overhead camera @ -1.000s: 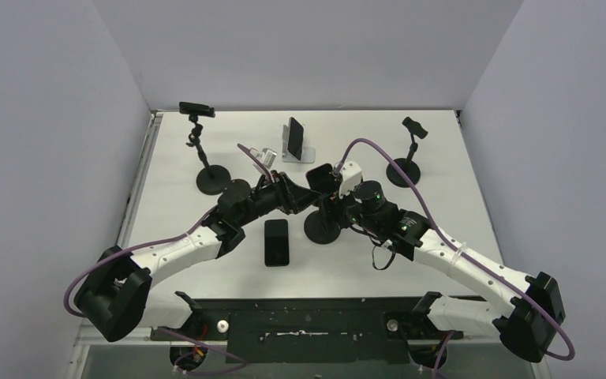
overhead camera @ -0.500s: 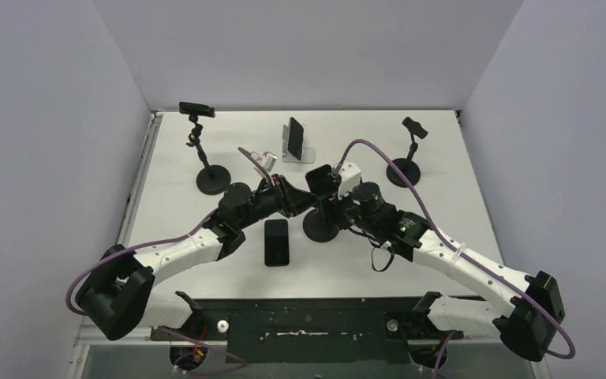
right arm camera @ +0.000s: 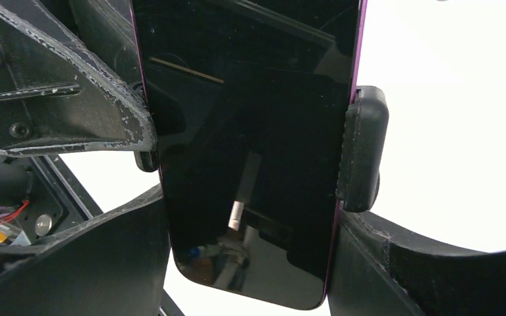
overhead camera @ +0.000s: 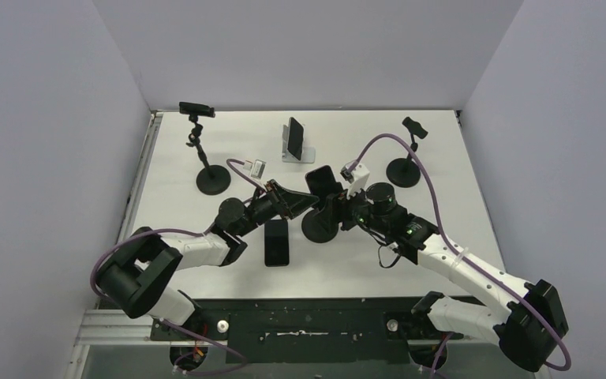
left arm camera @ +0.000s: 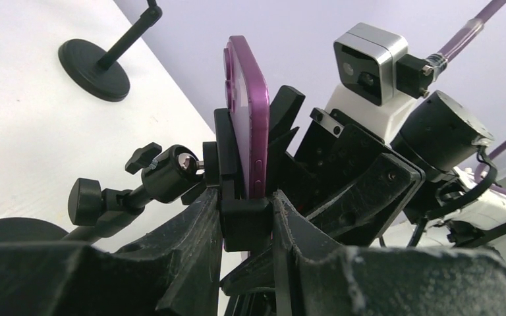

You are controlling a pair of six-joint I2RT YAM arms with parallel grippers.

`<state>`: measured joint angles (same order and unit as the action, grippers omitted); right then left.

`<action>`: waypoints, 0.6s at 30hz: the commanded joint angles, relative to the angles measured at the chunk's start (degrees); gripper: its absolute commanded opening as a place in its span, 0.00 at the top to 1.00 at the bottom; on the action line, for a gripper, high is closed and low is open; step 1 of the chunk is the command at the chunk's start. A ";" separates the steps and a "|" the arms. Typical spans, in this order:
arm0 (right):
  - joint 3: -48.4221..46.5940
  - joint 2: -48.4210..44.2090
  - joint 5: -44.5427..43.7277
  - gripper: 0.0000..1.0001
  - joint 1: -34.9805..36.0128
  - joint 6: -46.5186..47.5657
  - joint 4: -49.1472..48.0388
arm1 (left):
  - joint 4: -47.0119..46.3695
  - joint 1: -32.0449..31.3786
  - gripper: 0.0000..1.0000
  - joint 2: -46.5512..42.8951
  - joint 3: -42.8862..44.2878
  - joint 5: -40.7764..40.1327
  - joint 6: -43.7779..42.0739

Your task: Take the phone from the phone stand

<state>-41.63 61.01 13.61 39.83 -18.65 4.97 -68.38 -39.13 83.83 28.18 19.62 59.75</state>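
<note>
Purple-backed and glossy black in front, the phone (left arm camera: 250, 125) stands upright in the sprung clamp (left arm camera: 244, 224) of the phone stand (overhead camera: 318, 229), which sits mid-counter (overhead camera: 465, 197) between the two arms. The left gripper (left arm camera: 245, 214) is closed down on the clamp's lower block, one finger pressed to each side, with nothing else in its hold. I judge this is to brace the stand so that it neither tips nor slides when the phone is drawn out. The right gripper (right arm camera: 250, 220) faces the screen with a finger at each long edge of the phone, next to the clamp. The view is too close for me to tell whether the pads squeeze it or only bracket it. Taking it by the narrow edges keeps the fingers off the glass and leaves the phone free to slide up out of the clamp. The phone is not yet out. A second phone (overhead camera: 276, 242) lies flat on the counter just beside the stand's base.
</note>
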 commanded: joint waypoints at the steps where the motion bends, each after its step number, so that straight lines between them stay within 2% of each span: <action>1: 1.70 -2.45 0.12 1.00 -3.42 -4.80 -3.91 | -14.62 1.53 1.00 1.51 -1.05 3.57 5.07; 11: 4.66 -3.52 5.84 1.00 -5.87 -8.57 -8.26 | -13.56 2.55 1.00 -0.17 -1.44 5.05 3.25; 15: 0.69 -2.20 -0.60 1.00 -2.80 -3.78 -1.42 | -2.95 2.28 1.00 -2.16 0.33 3.64 0.18; 16: -0.61 -1.95 -2.93 0.93 -1.47 -2.62 0.34 | -0.45 2.06 1.00 -2.86 0.82 3.13 -0.90; 17: -1.86 -1.69 -5.18 0.80 -0.28 -1.73 1.79 | 1.60 1.83 1.00 -3.48 1.24 2.61 -1.82; 18: -2.94 -1.36 -7.25 0.63 0.85 -0.98 3.16 | 3.62 1.55 1.00 -4.12 1.74 1.88 -2.76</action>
<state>-39.07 59.40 20.34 38.35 -23.68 2.74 -69.95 -38.09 84.18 27.07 23.31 61.12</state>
